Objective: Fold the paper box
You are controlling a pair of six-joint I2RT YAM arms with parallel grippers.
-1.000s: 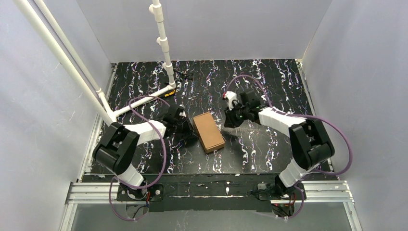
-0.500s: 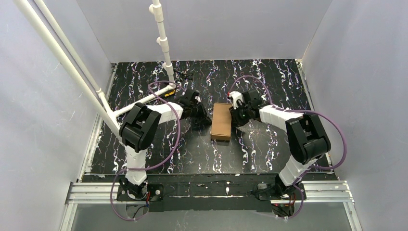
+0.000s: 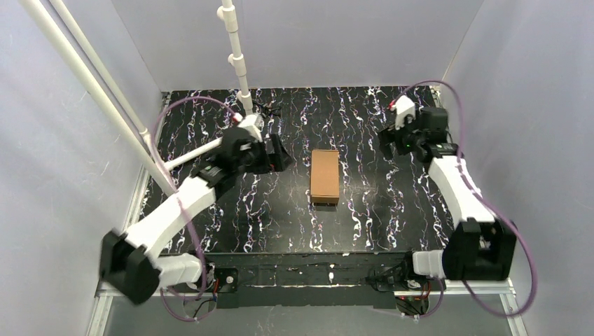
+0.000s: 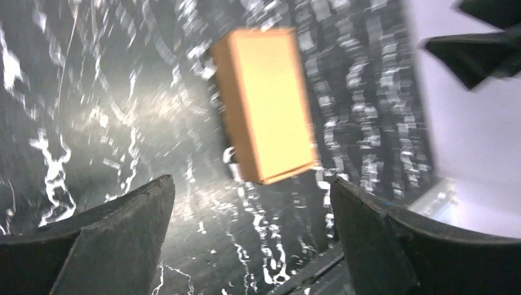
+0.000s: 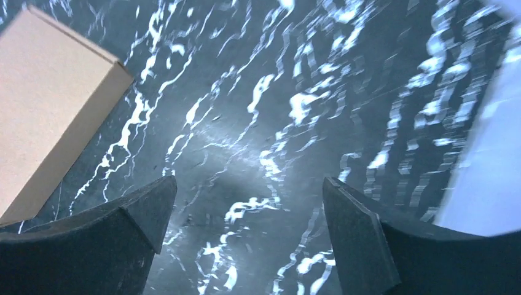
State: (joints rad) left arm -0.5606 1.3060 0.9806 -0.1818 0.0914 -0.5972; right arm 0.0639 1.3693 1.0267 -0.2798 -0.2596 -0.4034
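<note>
— Two changes against a second ago?
— Yes. First, drawn well apart from the paper box: left tool out to the left, right tool off toward the far right corner. Sat close beside it on either side before. Second, box turned: slanted then, now squared, long edges running away from the bases.
— State of each tool?
— Spread wide, both, gripping nothing; only bare surface between the fingers from either wrist.
— And the box itself?
— Closed up. Plain brown, low and rectangular, lying flat near the middle of the surface, touched by nothing. Blurred from the left wrist.
</note>
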